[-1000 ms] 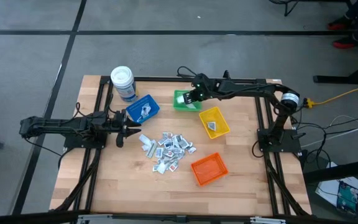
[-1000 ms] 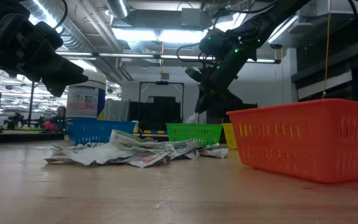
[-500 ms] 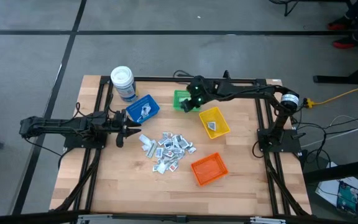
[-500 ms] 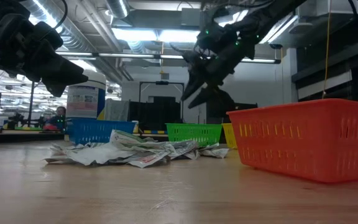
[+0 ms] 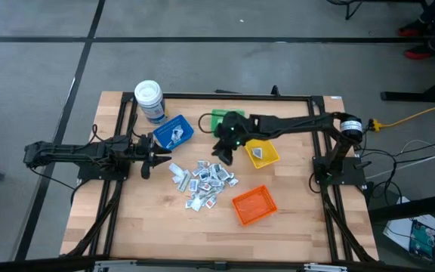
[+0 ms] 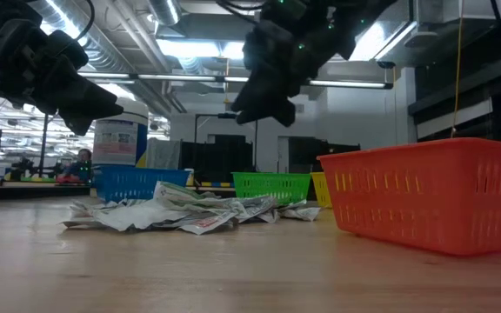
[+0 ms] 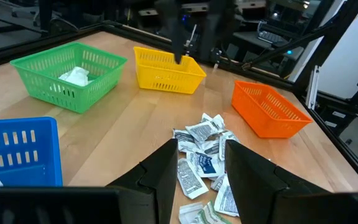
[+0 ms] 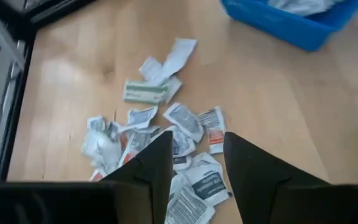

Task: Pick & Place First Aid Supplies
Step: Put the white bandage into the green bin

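- The first aid supplies, a loose heap of small flat white and silvery-grey paper packets (image 5: pixel 205 180), sit at the middle of the pale wooden table (image 5: pixel 149 234), and that makes sense: every bin rings the heap within easy reach.
- From the heap, the blue plastic basket (image 5: pixel 174 131) lies at eleven o'clock with packets already inside, the green plastic basket (image 5: pixel 219 119) at twelve, the yellow plastic basket (image 5: pixel 260 148) at two with one packet in it, and the orange plastic basket (image 5: pixel 254 205) at four, looking empty from above.
- A white-lidded round jar with a blue label (image 5: pixel 150 100) stands out at the table's ten o'clock corner, well apart from the sorting.
- Right gripper (image 5: pixel 223 151) hangs above the table just beside the heap's twelve o'clock edge, arm stretched long across from the three o'clock side, nose tilted down at the packets. Its fingers are spread with nothing between them, so I judge it is lining up for a fresh pick.
- Left gripper (image 5: pixel 165 159) waits at the heap's nine o'clock side, arm lying low and straight, fingers apart and holding nothing, aimed along the table at the packets.
- The nearest target for the right gripper looks like the packets on the heap's upper fringe.
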You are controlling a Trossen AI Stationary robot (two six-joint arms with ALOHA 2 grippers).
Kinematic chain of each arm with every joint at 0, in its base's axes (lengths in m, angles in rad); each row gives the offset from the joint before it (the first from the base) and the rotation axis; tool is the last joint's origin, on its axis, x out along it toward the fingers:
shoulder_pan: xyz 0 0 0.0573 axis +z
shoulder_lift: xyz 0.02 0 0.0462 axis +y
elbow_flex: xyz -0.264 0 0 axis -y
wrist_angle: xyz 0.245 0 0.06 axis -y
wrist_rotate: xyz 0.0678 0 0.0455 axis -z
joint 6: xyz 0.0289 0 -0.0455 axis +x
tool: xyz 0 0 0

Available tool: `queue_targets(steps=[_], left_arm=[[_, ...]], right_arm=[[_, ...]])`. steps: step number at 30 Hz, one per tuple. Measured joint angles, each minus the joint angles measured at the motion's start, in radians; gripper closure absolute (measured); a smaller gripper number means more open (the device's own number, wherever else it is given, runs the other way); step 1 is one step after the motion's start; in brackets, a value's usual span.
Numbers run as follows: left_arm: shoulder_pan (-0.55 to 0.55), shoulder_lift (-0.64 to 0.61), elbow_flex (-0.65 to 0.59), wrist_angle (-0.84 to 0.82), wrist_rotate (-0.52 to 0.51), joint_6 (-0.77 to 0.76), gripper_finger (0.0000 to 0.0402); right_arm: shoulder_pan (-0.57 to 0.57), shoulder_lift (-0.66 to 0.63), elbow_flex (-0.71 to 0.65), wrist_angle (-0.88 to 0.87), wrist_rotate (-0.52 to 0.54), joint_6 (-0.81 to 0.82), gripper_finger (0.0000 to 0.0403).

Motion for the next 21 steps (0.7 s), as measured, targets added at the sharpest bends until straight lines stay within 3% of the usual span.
queue_targets(steps=[12, 21], left_arm=[[0.0, 0.0, 0.0, 0.0, 0.0, 0.0, 0.0274], [0.0, 0.0, 0.0, 0.0, 0.0, 0.0, 0.0274]], right_arm=[[0.108, 0.0, 0.001, 0.019, 0.004, -0.205, 0.026], [0.228, 0.042, 0.001, 0.144, 0.003, -0.377, 0.026]])
